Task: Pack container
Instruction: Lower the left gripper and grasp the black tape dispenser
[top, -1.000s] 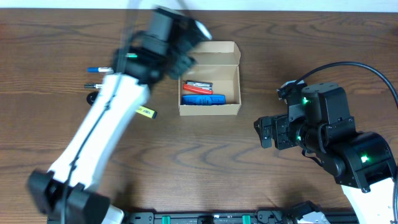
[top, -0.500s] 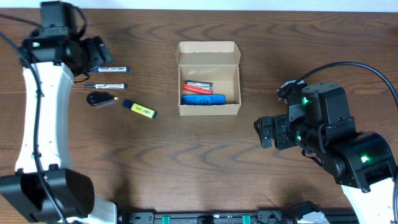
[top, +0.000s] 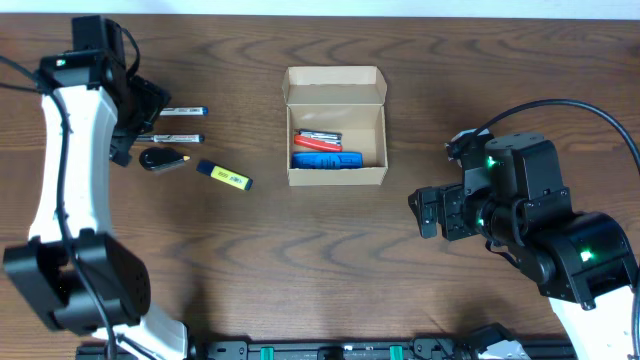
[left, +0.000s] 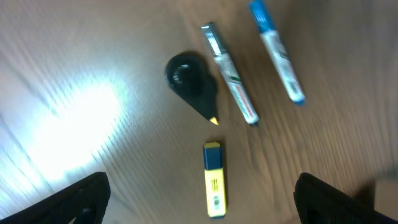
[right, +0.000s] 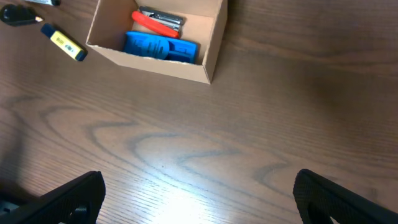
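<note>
Left end effector (left: 202, 186), wide and empty, hovers over the markers (left: 230, 81) left of the container (top: 336, 178); their close spacing risks pinching two or scattering the highlighter (left: 214, 168).

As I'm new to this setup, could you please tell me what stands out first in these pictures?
The open container sits mid-table with a blue item and a red one inside. Left of it lie two markers, a black teardrop-shaped piece and a yellow highlighter, with the open left gripper hovering nearby.
</note>
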